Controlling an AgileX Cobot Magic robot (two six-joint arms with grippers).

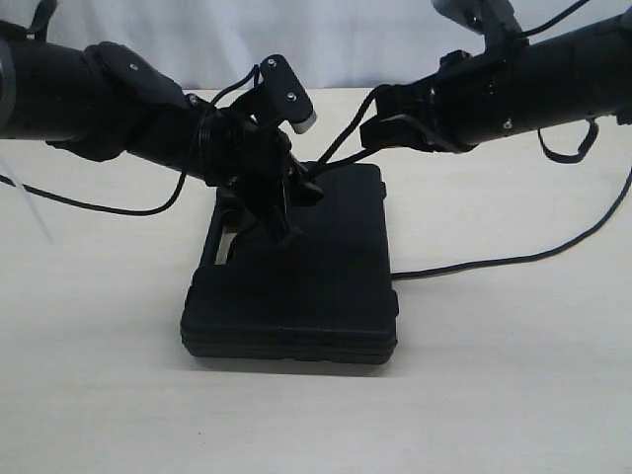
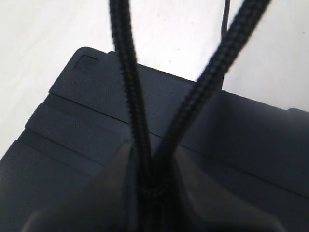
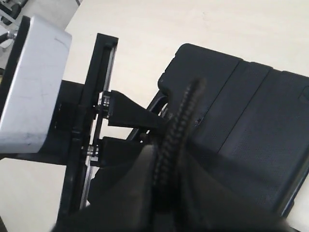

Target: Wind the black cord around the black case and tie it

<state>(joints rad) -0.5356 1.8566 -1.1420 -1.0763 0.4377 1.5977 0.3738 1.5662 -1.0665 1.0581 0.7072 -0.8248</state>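
The left gripper (image 2: 152, 170) has its two dark fingers (image 2: 112, 181) pressed in on two strands of the black cord (image 2: 128, 87), which lie side by side in the narrow gap and fan apart as they leave it, forming a V in the left wrist view. Directly beyond those strands lies the black case (image 2: 72, 121), with its ribbed lid and one rounded corner showing against the pale table (image 2: 43, 43). The right gripper (image 3: 169, 169) likewise has its fingers (image 3: 137, 186) closed tight on a single braided strand of the cord that rises out from between them. Just beside it, in the right wrist view, stands the body of the left gripper with its black rail and a silver-white wrist camera block (image 3: 36, 82); past both is the case's moulded handle end. In the exterior view the two grippers meet above the far part of the case, the left one pointing down at a slant, though whether its tips touch the lid cannot be told. The right one comes in from the right, higher and further back. The case lies flat and closed near the middle of the table. A thin black line runs from the case's right edge across the table towards the right; whether it is the cord cannot be told.
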